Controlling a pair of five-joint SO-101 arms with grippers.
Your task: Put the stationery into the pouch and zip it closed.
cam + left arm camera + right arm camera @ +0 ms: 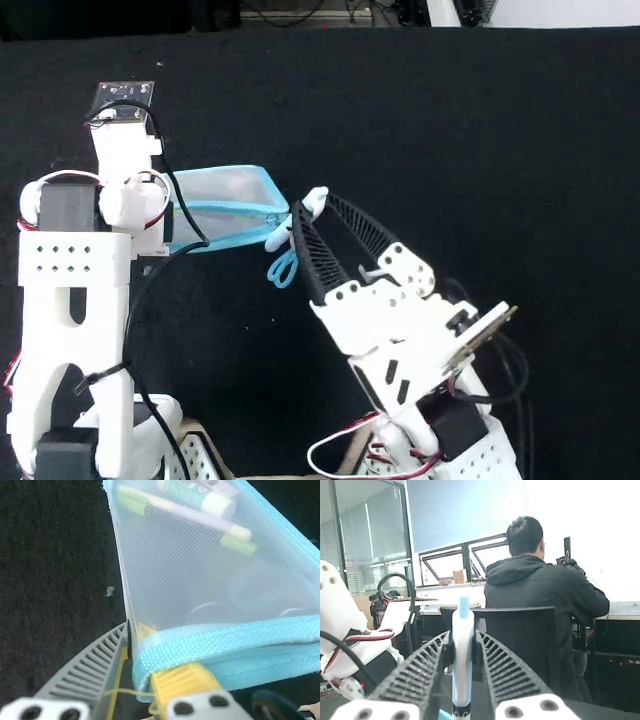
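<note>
Our left gripper [134, 633] pinches the pouch [200, 570] corner, our right gripper [462, 641] a white pen-like item [462, 622]. Tug too hard and the pouch could slip free.

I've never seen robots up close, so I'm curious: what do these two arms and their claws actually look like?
The left arm and right arm are blocky white plastic with black motors and loose red, white and black wires. The right gripper has black ribbed, tapered fingers; the left gripper pairs a grey ribbed finger with a yellow one.
</note>
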